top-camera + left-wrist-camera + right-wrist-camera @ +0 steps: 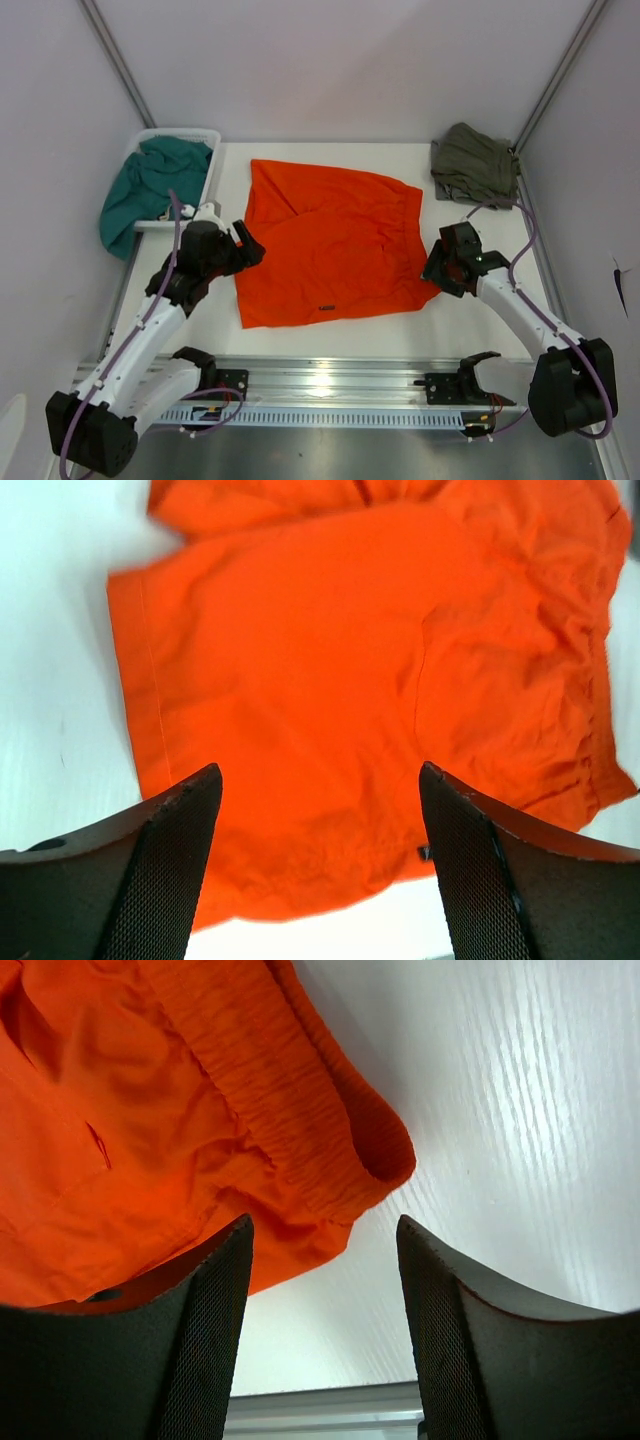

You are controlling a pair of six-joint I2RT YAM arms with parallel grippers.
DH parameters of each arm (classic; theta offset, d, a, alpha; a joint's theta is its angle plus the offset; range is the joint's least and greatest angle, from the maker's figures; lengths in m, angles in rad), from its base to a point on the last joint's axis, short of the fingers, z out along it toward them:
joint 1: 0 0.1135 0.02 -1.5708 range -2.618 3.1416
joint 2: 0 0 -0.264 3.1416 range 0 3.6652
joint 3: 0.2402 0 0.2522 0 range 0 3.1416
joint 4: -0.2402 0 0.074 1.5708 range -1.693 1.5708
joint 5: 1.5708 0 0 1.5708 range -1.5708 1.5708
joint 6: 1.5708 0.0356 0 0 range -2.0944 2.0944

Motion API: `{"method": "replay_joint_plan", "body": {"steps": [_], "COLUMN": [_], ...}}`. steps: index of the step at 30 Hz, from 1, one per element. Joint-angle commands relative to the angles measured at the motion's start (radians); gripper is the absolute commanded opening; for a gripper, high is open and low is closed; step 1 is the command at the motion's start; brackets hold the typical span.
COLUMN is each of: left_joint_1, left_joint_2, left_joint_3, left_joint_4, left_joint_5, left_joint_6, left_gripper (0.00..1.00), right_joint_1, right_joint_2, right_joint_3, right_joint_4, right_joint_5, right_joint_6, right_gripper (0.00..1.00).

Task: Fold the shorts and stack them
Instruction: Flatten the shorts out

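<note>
Orange shorts (330, 245) lie spread flat mid-surface (340, 340), waistband to the right, small dark hem tag at near edge. L jaws wide apart, holding nothing, just beside shorts' left hem. R jaws also apart, nothing betw. them, by near-right waistband corner. Teal garment (150, 190) spills from white basket (212, 135) far left; olive garment (475, 160) bunched far right.

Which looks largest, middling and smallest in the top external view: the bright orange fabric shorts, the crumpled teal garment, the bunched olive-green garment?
1. Bright orange fabric shorts, spread flat.
2. Crumpled teal garment, draped over the white basket.
3. Bunched olive-green garment.
The last two are bunched, so true size is unsure.
</note>
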Motion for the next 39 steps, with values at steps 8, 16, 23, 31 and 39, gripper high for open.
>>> {"method": "replay_joint_plan", "body": {"steps": [8, 16, 23, 31, 39], "left_joint_1": [-0.06, -0.071, -0.073, -0.083, -0.119], "left_joint_2": [-0.183, -0.176, -0.226, -0.187, -0.163], "left_joint_3": [-0.254, -0.252, -0.292, -0.306, -0.312], "left_joint_4": [-0.019, -0.056, -0.033, -0.021, -0.096], "left_joint_5": [-0.037, -0.072, -0.075, -0.093, -0.11], "left_joint_6": [-0.208, -0.211, -0.257, -0.298, -0.353], "left_gripper": [0.86, 0.88, 0.9, 0.91, 0.89], "right_joint_1": [-0.011, -0.014, -0.028, -0.042, -0.047], "right_joint_2": [-0.049, -0.017, -0.025, 0.017, 0.012], "right_joint_3": [-0.199, -0.196, -0.202, -0.197, -0.188], "right_joint_4": [0.16, 0.219, 0.258, 0.281, 0.263], "right_joint_5": [-0.086, 0.008, 0.046, 0.103, 0.132], "right_joint_6": [0.212, 0.219, 0.244, 0.27, 0.275], "right_gripper": [0.63, 0.61, 0.58, 0.31, 0.0]}}
